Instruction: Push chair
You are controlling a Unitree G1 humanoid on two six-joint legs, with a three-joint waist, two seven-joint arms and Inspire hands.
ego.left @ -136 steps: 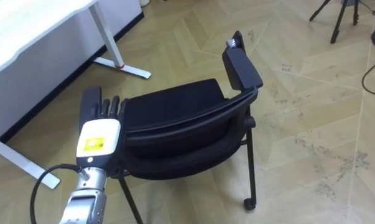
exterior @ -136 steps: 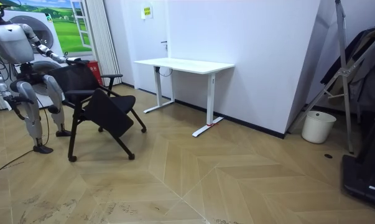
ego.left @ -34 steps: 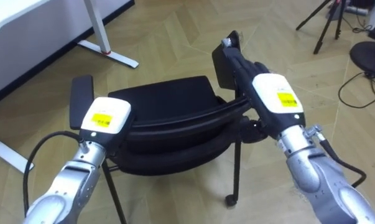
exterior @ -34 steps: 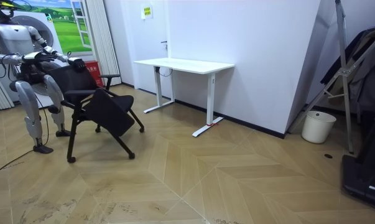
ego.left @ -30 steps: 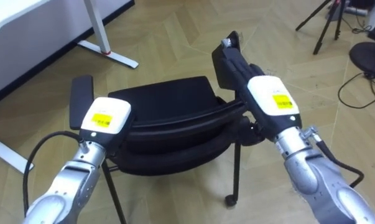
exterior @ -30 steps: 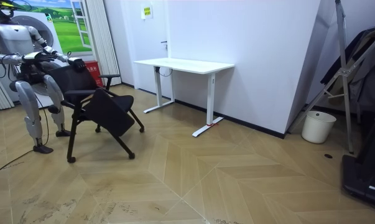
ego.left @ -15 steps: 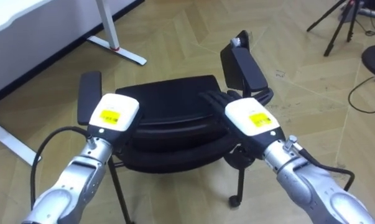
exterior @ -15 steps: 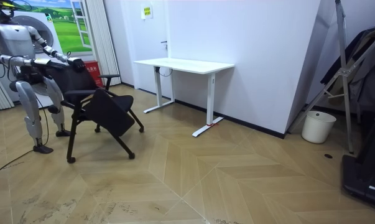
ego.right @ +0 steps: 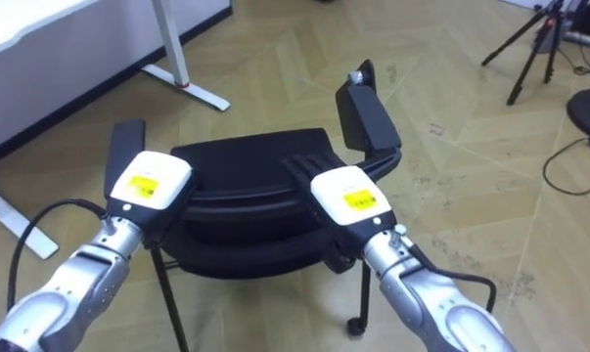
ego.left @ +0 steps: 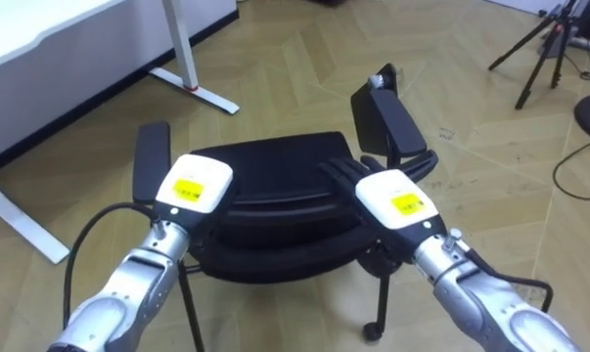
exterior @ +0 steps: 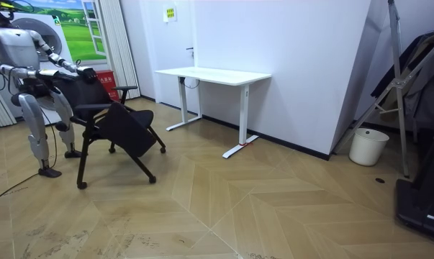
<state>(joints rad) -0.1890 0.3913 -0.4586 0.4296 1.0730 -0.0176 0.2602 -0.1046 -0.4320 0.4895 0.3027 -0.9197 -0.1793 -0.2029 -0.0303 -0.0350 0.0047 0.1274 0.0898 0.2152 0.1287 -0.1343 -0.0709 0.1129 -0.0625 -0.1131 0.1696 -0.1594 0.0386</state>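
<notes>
Indoors, the robot stands behind a black chair (ego.left: 275,171) on a wood floor (exterior: 274,208); its right hand (ego.left: 390,200) lies on the backrest's top edge, fingers straight; its left hand (ego.left: 192,186) rests at that edge's left end, fingers hidden, so whether they grip cannot be told; a white desk (ego.left: 50,44) stands ahead to the left, its foot (ego.left: 204,93) well beyond the chair's left armrest (ego.left: 153,161); bare floor lies ahead and to the right; a tripod (ego.left: 554,22) stands well apart at the right; a white bin (exterior: 368,146) sits by the far wall.
</notes>
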